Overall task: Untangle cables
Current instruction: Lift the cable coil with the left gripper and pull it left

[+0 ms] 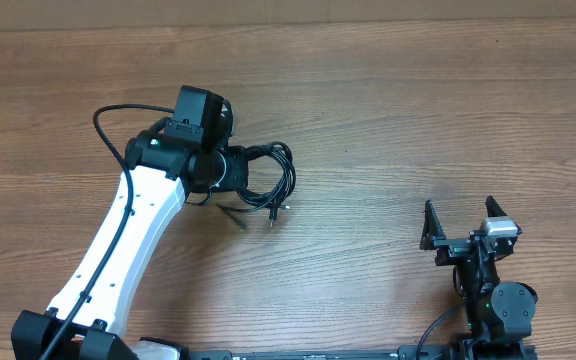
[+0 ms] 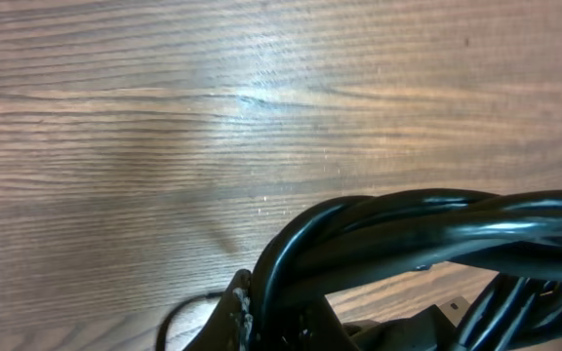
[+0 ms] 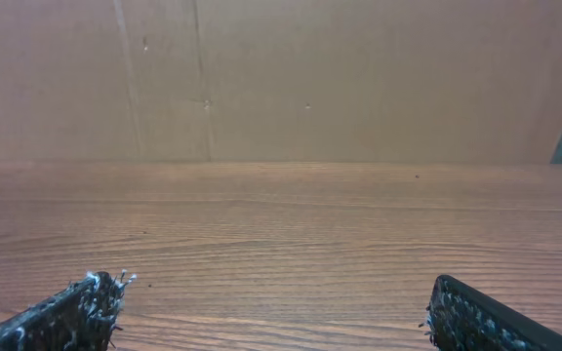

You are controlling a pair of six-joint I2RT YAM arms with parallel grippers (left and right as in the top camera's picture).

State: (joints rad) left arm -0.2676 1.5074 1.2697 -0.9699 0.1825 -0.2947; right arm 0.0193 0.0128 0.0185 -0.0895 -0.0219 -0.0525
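The cables (image 1: 274,180) hang as one small bundle of black loops above the wooden table (image 1: 388,110), left of centre. My left gripper (image 1: 234,166) sits at the bundle's left edge, shut on the cables. In the left wrist view several thick-looking black strands of the cables (image 2: 437,229) arch out from between the jaws of my left gripper (image 2: 261,314), with one finger (image 2: 232,310) visible beside them. A short plug end (image 1: 272,212) points down from the bundle. My right gripper (image 1: 460,212) stands open and empty at the lower right, far from the cables; in the right wrist view my right gripper (image 3: 276,302) holds nothing.
The white left arm (image 1: 128,240) runs from the lower left edge up to the bundle, with its own thicker black wire (image 1: 108,115) looping above it. A brown wall (image 3: 281,78) stands behind the table's far edge.
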